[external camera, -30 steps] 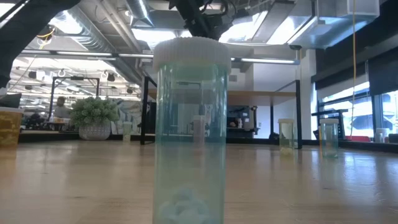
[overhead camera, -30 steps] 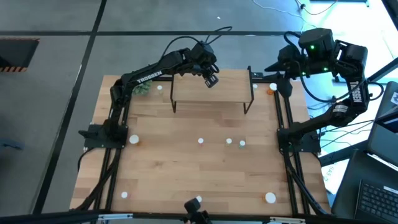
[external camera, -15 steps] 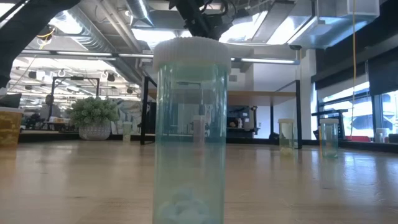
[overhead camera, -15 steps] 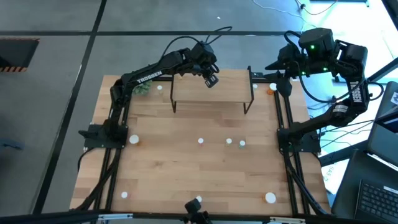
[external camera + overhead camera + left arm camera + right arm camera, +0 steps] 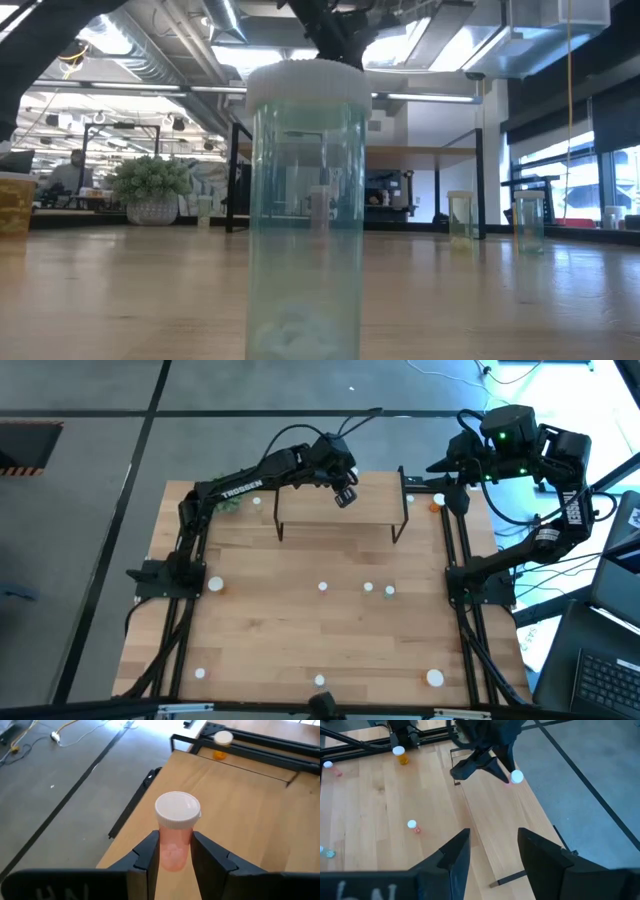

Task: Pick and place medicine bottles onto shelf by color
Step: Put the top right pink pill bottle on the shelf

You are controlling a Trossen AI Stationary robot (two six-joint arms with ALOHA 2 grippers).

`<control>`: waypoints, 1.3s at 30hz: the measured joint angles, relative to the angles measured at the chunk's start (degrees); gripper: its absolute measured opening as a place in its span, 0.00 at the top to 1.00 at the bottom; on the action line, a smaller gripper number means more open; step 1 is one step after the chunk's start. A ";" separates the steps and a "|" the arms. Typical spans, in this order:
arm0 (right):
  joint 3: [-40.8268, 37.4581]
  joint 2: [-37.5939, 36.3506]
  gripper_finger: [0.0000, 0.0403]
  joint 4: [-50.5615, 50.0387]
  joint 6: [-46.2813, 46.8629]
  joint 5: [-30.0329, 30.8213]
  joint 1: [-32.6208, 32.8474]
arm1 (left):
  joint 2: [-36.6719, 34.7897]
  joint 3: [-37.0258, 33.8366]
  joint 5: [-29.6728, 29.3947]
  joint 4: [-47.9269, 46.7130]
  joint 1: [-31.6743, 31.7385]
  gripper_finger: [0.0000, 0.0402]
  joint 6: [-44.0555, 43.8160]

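1. My left end effector is clenched on a pink bottle, above the shelf.
2. My right end effector hangs released, off the counter.
3. Risk: releasing near the shelf's edge could topple the bottle onto the floor.

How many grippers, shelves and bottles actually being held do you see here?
Grippers: 2 (left gripper, right gripper)
Shelves: 1 (shelf)
Held bottles: 1 (pink medicine bottle, in the left gripper)
Total: 4
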 joint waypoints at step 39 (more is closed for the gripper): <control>0.01 0.03 0.58 0.02 0.02 0.04 0.02 | -5.66 -0.04 2.95 -0.93 1.60 0.76 2.98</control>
